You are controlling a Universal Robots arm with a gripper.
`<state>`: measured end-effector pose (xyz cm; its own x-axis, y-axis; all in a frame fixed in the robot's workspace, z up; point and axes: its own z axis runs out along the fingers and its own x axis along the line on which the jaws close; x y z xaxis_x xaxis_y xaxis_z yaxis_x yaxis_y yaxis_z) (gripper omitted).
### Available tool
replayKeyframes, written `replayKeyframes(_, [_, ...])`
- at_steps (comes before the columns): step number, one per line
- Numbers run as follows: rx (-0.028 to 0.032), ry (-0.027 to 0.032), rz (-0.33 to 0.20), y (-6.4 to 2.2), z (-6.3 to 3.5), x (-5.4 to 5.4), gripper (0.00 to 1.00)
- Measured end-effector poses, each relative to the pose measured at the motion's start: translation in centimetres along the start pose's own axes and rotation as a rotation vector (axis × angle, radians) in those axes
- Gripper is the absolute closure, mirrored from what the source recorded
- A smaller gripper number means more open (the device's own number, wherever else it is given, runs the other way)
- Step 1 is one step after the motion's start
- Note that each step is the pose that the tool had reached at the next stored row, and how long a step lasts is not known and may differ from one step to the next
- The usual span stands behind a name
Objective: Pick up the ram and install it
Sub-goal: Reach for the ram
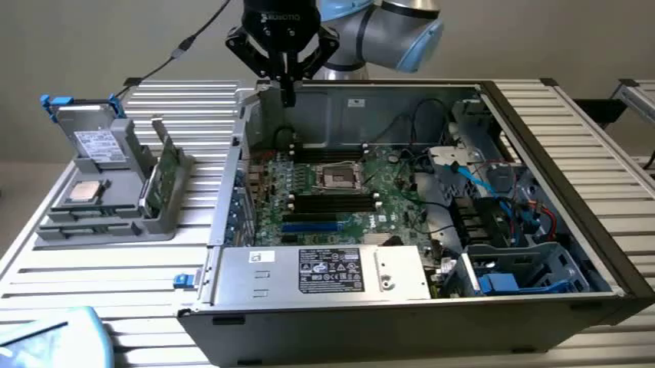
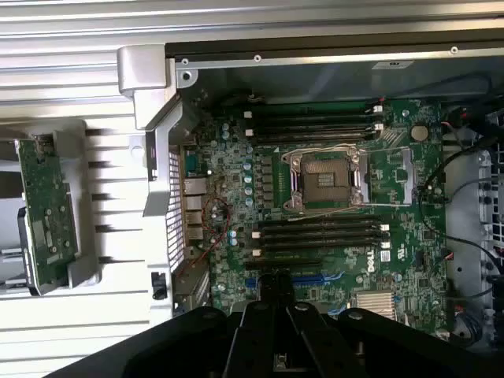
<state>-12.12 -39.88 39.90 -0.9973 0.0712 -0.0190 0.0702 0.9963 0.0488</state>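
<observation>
The ram (image 1: 164,182) was seen standing upright in the gray holder (image 1: 103,222) on the table (image 1: 92,268), at 9 o'clock from the open computer case (image 1: 409,322). High above the left-middle part of the motherboard, the gripper (image 1: 290,96) was closed and empty.

The exterior camera sat off the arm, raised, looking down at a slant over the slatted table (image 1: 92,268) into the open computer case (image 1: 409,330) from moderately near. The wrist camera, behind the gripper (image 2: 276,290), faced straight down from higher above. Both saw the motherboard (image 2: 394,236) and processor socket (image 2: 327,179).
</observation>
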Motion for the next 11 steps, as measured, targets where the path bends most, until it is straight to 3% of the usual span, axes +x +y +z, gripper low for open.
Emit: replayKeyframes(11, [0.0001, 0.0001, 0.000, 0.03, -0.05, 0.06, 0.89])
